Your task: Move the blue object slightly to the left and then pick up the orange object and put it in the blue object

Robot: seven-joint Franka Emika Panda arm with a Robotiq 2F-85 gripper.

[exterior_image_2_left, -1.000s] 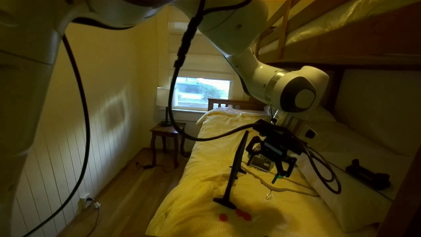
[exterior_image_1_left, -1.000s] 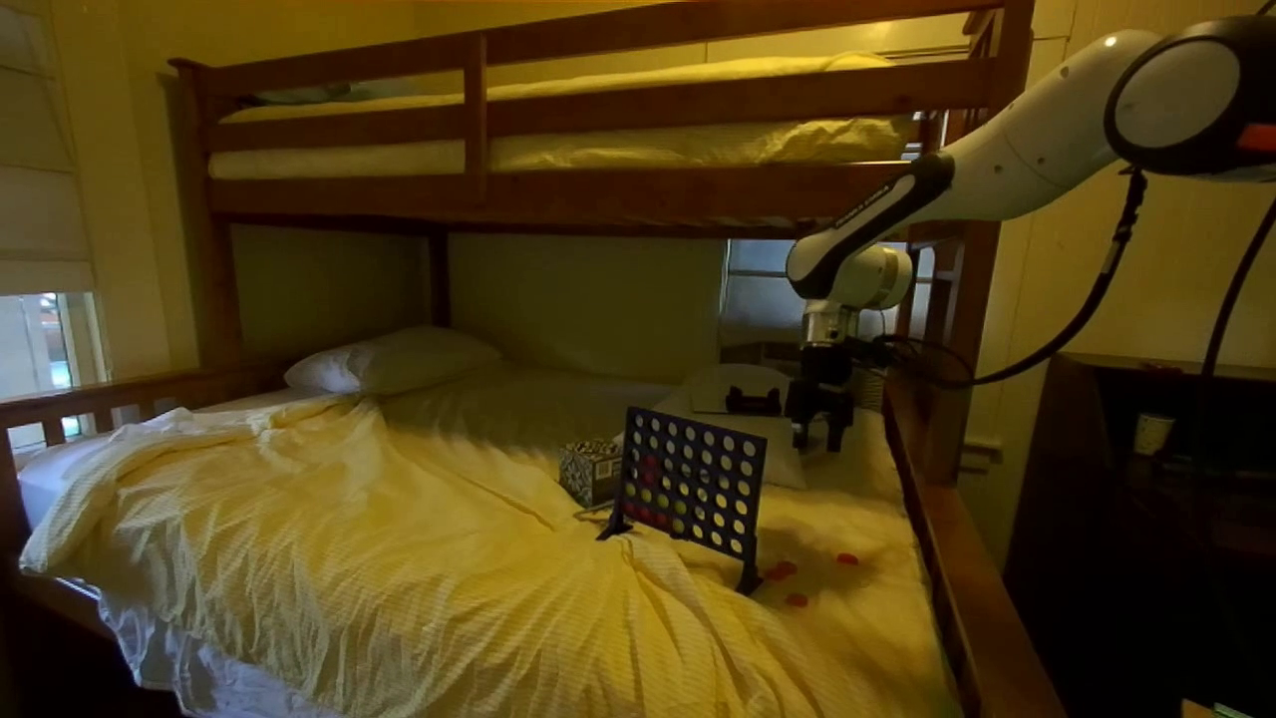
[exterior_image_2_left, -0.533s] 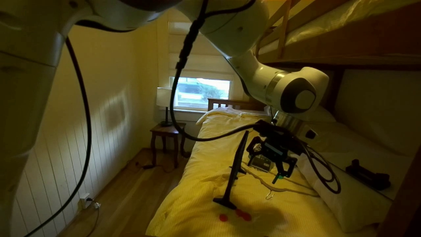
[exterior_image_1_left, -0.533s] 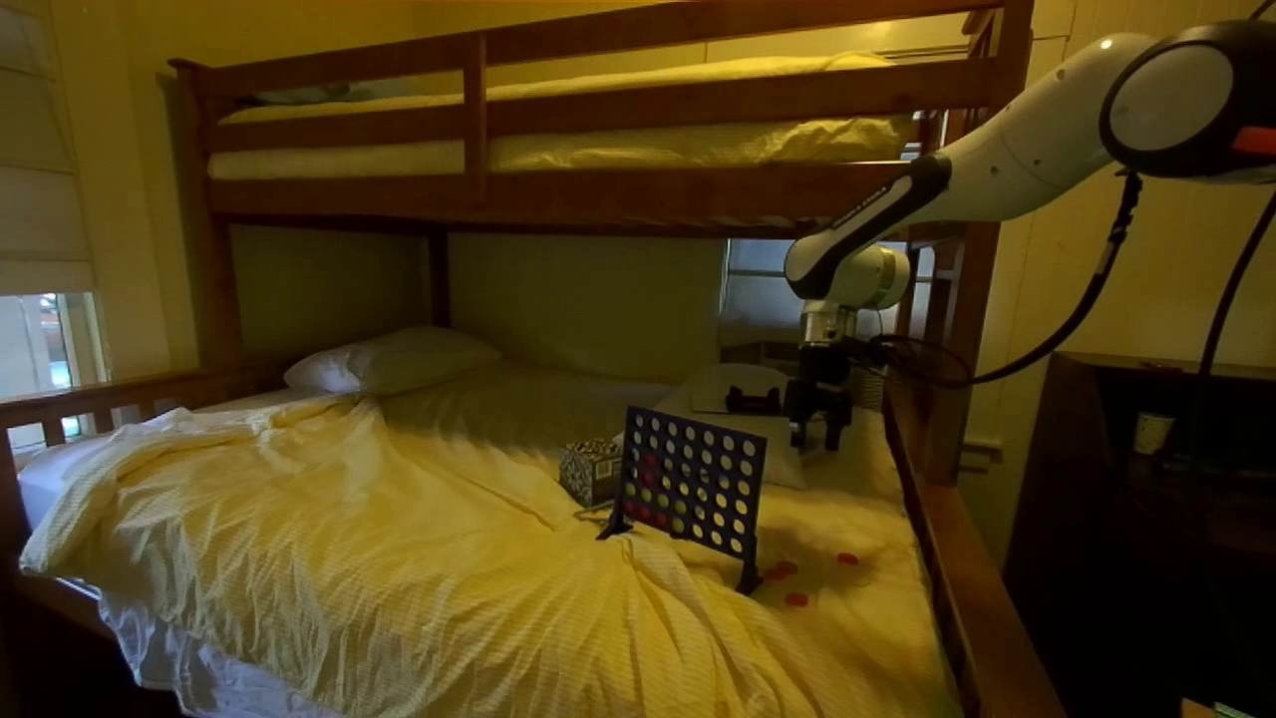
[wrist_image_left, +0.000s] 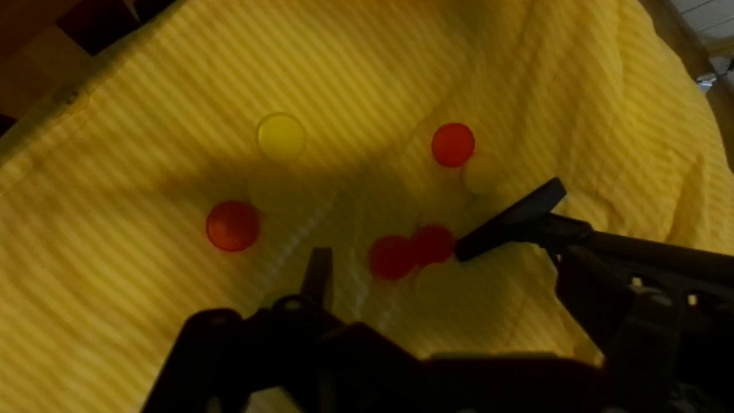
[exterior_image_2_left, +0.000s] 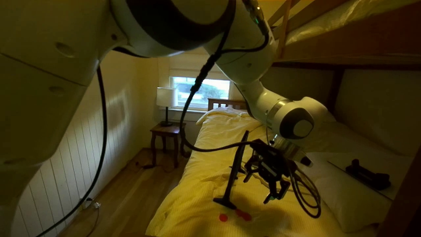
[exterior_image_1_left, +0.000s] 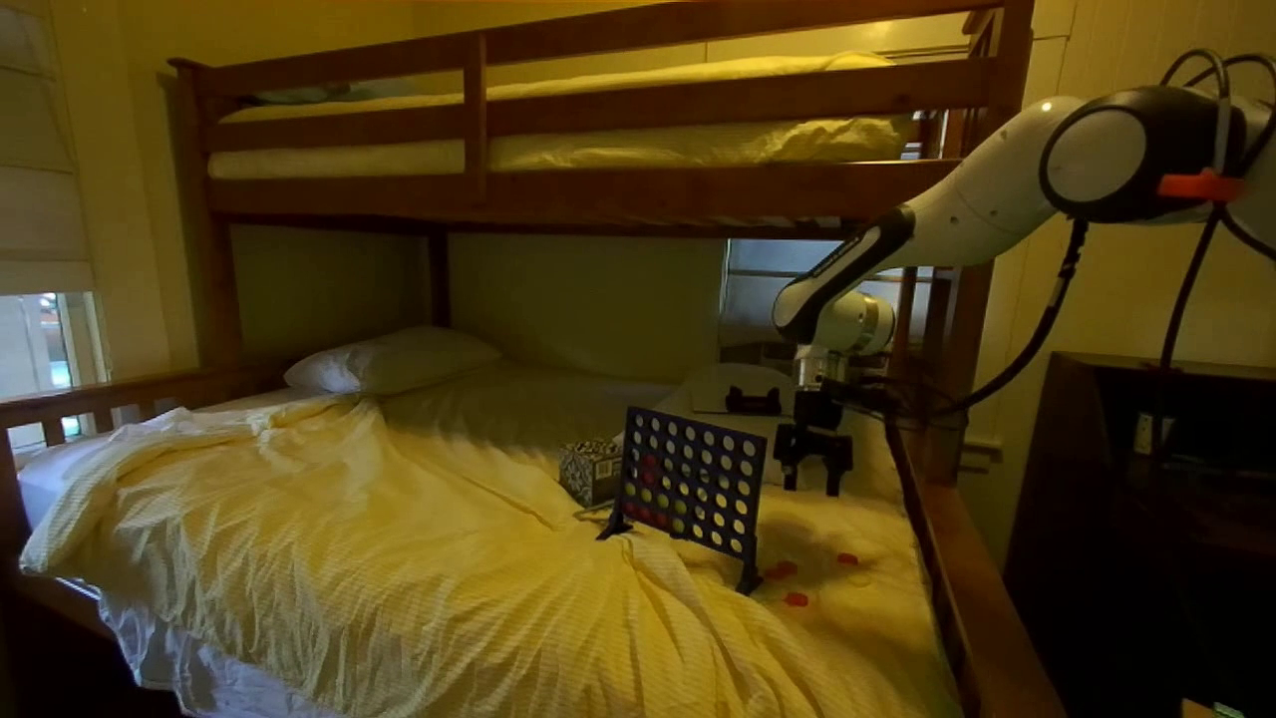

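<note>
Lower than half a second ago, my hand [exterior_image_2_left: 255, 191] has come down alongside the blue rack [exterior_image_2_left: 237, 159], which has not shifted itself. That rack stands upright on the bed [exterior_image_2_left: 200, 187], nearly edge-on in an exterior view where my hand is to the right of it; its long axis runs past my hand, not under it, with one broad face turned my way. So a leftward nudge, if left is meant from that viewpoint, would call for pressing on this face, across the long axis. Whether the nudge is done already I cannot tell.

Just off the rack's near foot [wrist_image_left: 510, 221] lies a pair of red discs [wrist_image_left: 413, 251], one of them touching it or all but. Another red disc [wrist_image_left: 453, 145] lies beyond that foot, and a lone orange-red disc [wrist_image_left: 232, 226] lies farthest from the rack; I take this last for the likeliest orange object, though any could be meant. I hold my hand spread, with nothing in it, above the bed on the broad-face side of the rack. Reaching for the pair, I might knock the foot; the lone disc seems safer. Near the rack's far end, on the hand's side, stands a patterned box [exterior_image_1_left: 590, 473].
</note>
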